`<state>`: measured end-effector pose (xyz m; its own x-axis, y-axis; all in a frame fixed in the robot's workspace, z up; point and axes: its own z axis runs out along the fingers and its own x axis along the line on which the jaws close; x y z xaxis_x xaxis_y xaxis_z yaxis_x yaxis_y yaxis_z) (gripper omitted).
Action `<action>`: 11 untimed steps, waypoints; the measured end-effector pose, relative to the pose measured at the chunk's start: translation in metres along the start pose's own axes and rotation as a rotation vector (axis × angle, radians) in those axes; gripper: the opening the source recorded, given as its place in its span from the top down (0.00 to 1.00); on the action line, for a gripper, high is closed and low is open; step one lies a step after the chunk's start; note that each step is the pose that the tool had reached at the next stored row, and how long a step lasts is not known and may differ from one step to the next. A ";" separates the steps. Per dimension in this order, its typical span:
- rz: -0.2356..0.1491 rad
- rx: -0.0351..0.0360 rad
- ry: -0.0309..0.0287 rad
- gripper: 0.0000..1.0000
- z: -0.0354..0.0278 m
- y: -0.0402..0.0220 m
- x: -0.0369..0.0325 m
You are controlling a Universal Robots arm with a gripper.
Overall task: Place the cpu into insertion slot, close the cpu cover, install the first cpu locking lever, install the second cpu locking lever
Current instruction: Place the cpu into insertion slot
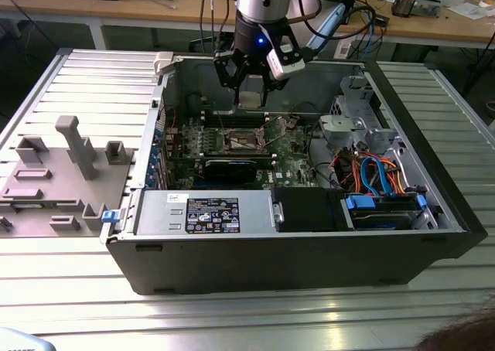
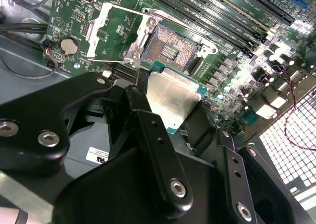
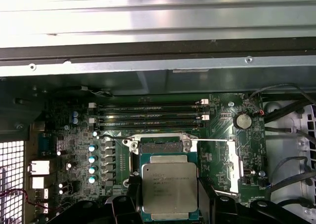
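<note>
Cpu (image 3: 169, 187) clamped in end effector (image 2: 170, 105), raised clear of uncovered insertion slot (image 2: 170, 49) below.

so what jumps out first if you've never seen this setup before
The eye goes first to the black gripper hanging over the open computer case in the exterior view, clamped on the cpu with its shiny metal top. Close to the chip in both wrist views lies the bare insertion slot on the green motherboard, with the cpu cover swung open beside it.
</note>
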<state>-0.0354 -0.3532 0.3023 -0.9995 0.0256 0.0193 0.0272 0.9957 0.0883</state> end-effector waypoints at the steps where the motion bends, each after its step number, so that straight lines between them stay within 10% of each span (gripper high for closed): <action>1: 0.002 -0.0001 -0.0002 0.45 0.0001 -0.0001 0.0000; 11: 0.036 -0.0006 -0.0031 0.45 0.0008 -0.0003 0.0000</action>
<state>-0.0354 -0.3533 0.3015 -0.9979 0.0615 0.0193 0.0630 0.9941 0.0881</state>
